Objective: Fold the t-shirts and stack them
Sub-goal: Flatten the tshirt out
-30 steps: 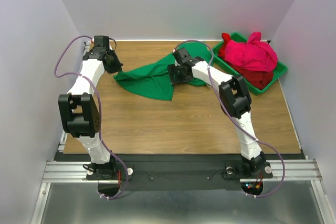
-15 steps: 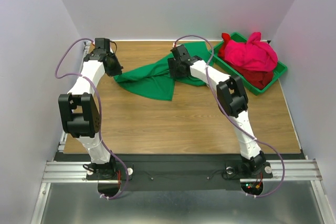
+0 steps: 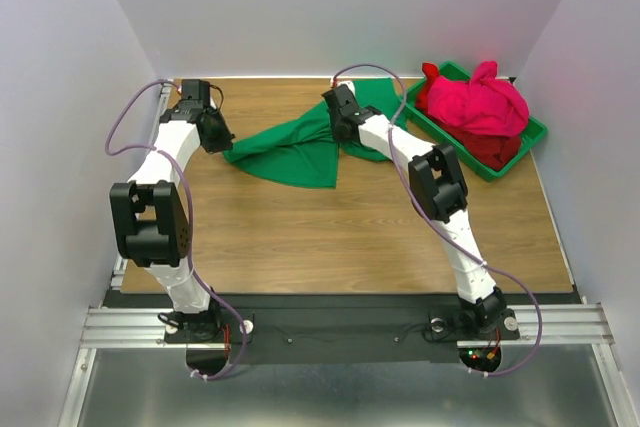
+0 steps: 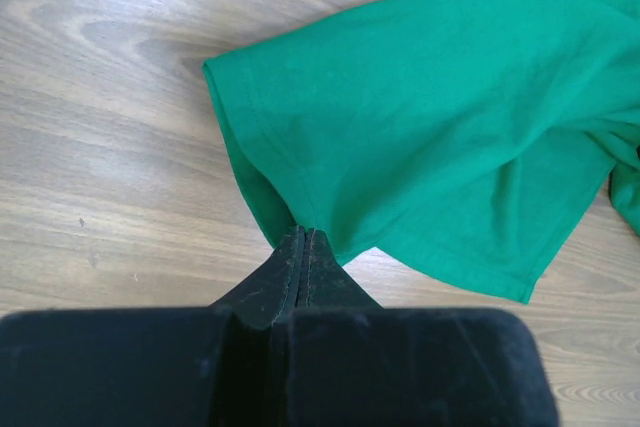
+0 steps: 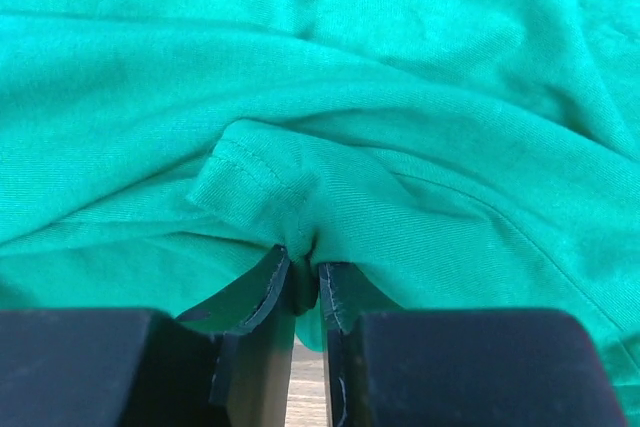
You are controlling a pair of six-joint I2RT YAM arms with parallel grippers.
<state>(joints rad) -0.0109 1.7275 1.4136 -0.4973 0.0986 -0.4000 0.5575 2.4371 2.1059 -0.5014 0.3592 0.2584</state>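
Green t-shirt (image 3: 295, 147) lies rumpled on the table (image 3: 330, 237) beside the green bin (image 3: 537, 135), which holds the pink t-shirt (image 3: 485, 105) and red t-shirt (image 3: 500, 152). Left gripper (image 4: 303, 242), fully closed, clamps its hem far from the bin. Right gripper (image 5: 303, 282), nearly closed, pinches a fold nearer the bin.

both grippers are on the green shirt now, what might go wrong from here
The left gripper nips only the very edge of the green t-shirt, so the hem may slip out under a pull. The right gripper has a bunched fold, possibly several layers, so lifting may leave the shirt crumpled. The cloth also lies close to the green bin and might catch on it.
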